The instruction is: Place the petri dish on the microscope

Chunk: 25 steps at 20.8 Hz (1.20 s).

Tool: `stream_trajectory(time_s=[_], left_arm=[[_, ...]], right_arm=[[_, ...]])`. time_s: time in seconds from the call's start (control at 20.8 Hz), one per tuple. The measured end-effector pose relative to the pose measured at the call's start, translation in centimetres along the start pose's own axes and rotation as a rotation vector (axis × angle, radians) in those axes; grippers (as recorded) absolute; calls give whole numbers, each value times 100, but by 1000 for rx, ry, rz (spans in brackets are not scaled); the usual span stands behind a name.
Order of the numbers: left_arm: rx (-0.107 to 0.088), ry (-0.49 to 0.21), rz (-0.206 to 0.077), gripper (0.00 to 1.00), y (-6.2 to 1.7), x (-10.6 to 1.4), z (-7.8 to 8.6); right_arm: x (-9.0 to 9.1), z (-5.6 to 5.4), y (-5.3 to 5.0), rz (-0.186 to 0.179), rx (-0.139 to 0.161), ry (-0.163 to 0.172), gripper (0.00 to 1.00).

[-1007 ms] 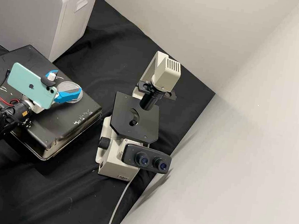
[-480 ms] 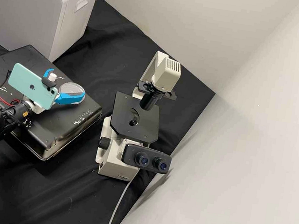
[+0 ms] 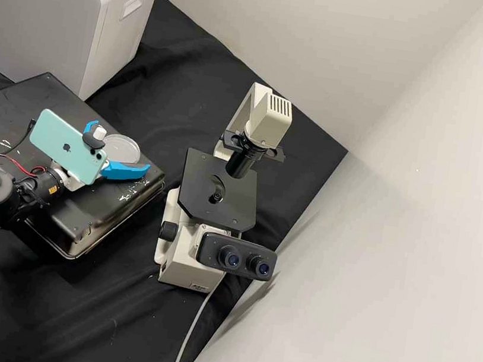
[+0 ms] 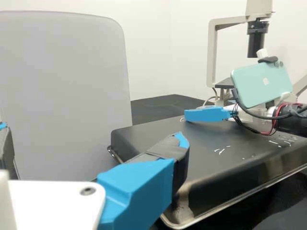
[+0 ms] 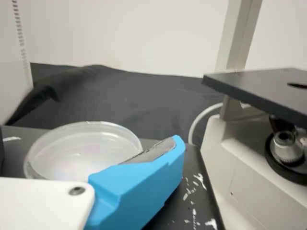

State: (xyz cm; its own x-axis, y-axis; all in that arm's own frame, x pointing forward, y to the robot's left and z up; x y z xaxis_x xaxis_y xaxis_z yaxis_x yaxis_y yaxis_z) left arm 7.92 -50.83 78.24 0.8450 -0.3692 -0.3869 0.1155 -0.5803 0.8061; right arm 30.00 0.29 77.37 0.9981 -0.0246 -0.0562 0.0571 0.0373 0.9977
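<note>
Straddling the petri dish (image 3: 120, 146) on the case (image 3: 95, 209), right fingers (image 3: 126, 171) spread; left fingers (image 4: 144, 179) also spread, but away from the dish.

- The flat black microscope stage plate (image 3: 218, 196) lies open from above on its near half.
- A dark cylindrical lens barrel (image 3: 238, 161) hangs over the stage's far half from a cream arm (image 3: 261, 112), leaving a gap beneath it.
- A strip of bare black bench cloth (image 3: 167, 134) separates the microscope from the raised black metal platform (image 3: 87, 213).
- A large white box (image 3: 62, 6) blocks the bench's far left corner, just behind the platform.
</note>
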Motion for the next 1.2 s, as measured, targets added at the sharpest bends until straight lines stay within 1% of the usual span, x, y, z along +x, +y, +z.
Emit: stream_trajectory(time_s=[0.05, 0.29, 0.34, 0.43, 0.53, 0.72, 0.82, 0.96, 1.01, 1.06, 1.1, 1.15, 1.2], left_arm=[[0, 0, 0, 100, 0, 0, 0], [0, 0, -1, 100, -1, 1, 1], [-9, 0, -2, 100, -3, 2, 3], [1, 2, -7, 100, -13, 7, 13], [6, 2, -9, 100, -17, 10, 18], [6, 2, -9, 100, -17, 10, 18], [6, 2, -9, 100, -17, 10, 18], [6, 2, -9, 100, -17, 10, 18], [6, 2, -9, 100, -17, 10, 18], [6, 2, -9, 100, -17, 10, 18], [6, 2, -9, 100, -17, 10, 18], [6, 2, -9, 100, -17, 10, 18], [6, 2, -9, 100, -17, 10, 18]], right_arm=[[14, 21, 3, 0, 0, -7, 100], [59, 37, -8, -1, 0, -11, 100], [62, 43, -14, -1, 0, -12, 100], [64, 49, -20, -2, 0, -13, 100], [64, 49, -20, -2, 0, -13, 100], [64, 49, -20, -2, 0, -13, 100], [78, 42, -13, 0, 17, -11, 100], [91, 37, -17, -10, 41, -11, 100], [97, 32, -16, -13, 52, -7, 0], [101, 37, -10, -17, 60, -4, 0], [104, 35, -13, -23, 61, 3, 0], [109, 44, -19, -27, 62, 3, 0], [110, 44, -28, -34, 70, 6, 0]])
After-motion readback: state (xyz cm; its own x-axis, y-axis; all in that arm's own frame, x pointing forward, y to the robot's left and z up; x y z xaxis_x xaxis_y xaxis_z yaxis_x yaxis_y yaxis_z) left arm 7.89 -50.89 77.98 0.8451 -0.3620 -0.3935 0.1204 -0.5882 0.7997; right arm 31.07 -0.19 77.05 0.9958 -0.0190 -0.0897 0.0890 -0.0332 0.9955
